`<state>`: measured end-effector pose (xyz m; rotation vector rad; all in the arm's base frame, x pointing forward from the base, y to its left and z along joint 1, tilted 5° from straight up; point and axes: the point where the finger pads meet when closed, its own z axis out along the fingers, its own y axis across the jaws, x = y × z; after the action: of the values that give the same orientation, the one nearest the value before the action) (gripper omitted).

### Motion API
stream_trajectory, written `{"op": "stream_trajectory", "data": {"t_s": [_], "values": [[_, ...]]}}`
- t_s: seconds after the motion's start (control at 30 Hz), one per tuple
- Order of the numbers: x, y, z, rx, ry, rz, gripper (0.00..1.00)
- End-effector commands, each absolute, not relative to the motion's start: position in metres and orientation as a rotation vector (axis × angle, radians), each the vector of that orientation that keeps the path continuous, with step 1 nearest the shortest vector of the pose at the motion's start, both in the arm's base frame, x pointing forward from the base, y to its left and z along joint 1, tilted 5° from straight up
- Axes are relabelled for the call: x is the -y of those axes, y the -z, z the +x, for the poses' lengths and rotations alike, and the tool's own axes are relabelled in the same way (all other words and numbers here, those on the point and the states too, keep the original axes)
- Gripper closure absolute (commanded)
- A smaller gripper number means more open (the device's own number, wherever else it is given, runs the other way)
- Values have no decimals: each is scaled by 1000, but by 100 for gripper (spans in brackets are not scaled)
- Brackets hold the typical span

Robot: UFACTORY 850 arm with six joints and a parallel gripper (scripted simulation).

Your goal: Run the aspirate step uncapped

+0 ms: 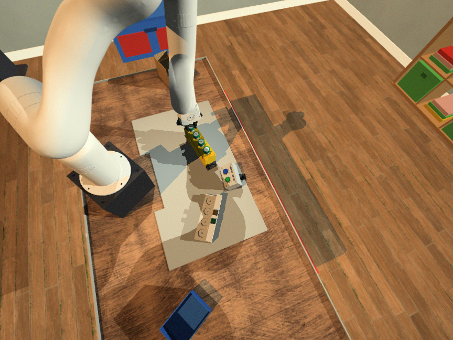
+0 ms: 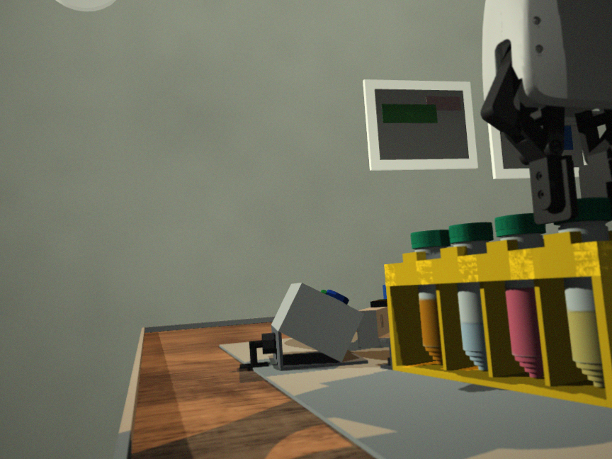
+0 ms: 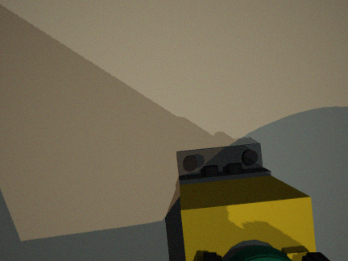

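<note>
The yellow decapping station (image 1: 209,159) (image 2: 447,273) (image 3: 201,231) holds the tubes, each with a green cap on top. My gripper (image 1: 190,127) (image 2: 582,211) (image 3: 262,257) points down at the tube 1 end and is shut on the tube 1 cap, which sits on its tube. The caps of tube 2 (image 1: 196,134) (image 2: 518,225), tube 3 (image 1: 201,141) (image 2: 470,231) and tube 4 (image 1: 206,149) (image 2: 430,239) are on. The cap tray (image 1: 197,237) has empty nests. Its amber lamp (image 1: 215,212) and green lamp (image 1: 213,221) look dark. CYCLE (image 1: 225,171) and READY (image 1: 227,179) are in one housing.
The key housing (image 1: 235,182) (image 2: 316,321) stands between the station and the tray, towards the red-marked table edge. A blue bin (image 1: 185,315) is at the near end of the table. A cardboard box (image 1: 161,67) stands behind the arm at the far end.
</note>
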<state>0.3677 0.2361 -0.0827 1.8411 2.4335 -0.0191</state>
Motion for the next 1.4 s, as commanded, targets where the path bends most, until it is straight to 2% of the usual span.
{"op": "stream_trajectory", "data": {"t_s": [0.0, 0.4, 0.73, 0.77, 1.17, 1.27, 1.37], "values": [[-236, 82, 368, -2625, 39, 1571, 100], [-236, 82, 368, -2976, 71, 749, 100], [-236, 82, 368, -3007, 78, 622, 100], [-236, 82, 368, -3007, 78, 622, 54], [-236, 82, 368, -3007, 78, 622, 54], [-236, 82, 368, -2901, 64, 991, 54], [-237, 82, 368, -2856, 59, 1110, 54]]}}
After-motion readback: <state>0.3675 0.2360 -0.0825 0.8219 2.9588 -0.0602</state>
